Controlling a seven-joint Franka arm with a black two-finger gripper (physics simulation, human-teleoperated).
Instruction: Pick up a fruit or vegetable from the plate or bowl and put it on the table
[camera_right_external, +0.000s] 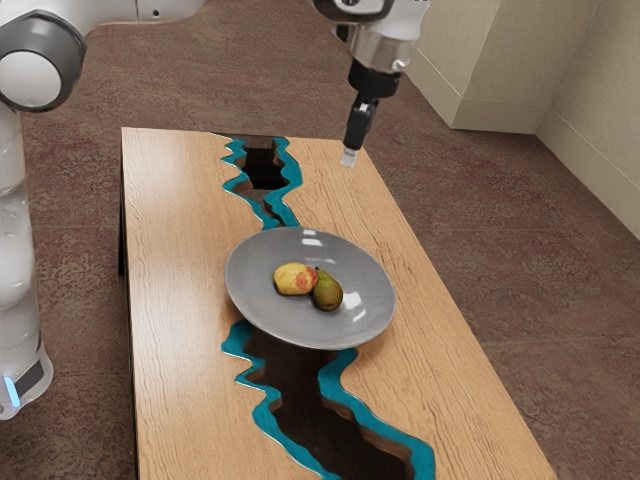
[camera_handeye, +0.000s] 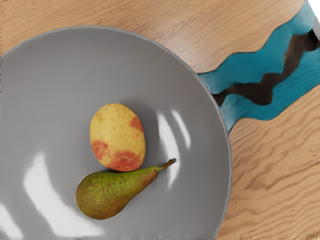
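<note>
Hovering hand (camera_right_external: 348, 158), wide or narrow I can't tell, pear (camera_handeye: 106, 196) touching yellow-red fruit (camera_handeye: 117, 134) on grey plate (camera_handeye: 50, 90)

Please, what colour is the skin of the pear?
The pear is green with brownish patches; this shows best in the wrist view.

- We see a grey plate (camera_right_external: 250, 290).
- On the plate: yellow fruit (camera_handeye: 116, 132) blotched red, green pear (camera_handeye: 105, 195) mottled brown.
- Around the plate: tan, grained table (camera_right_external: 180, 300), wavy teal bands (camera_handeye: 245, 64).
</note>
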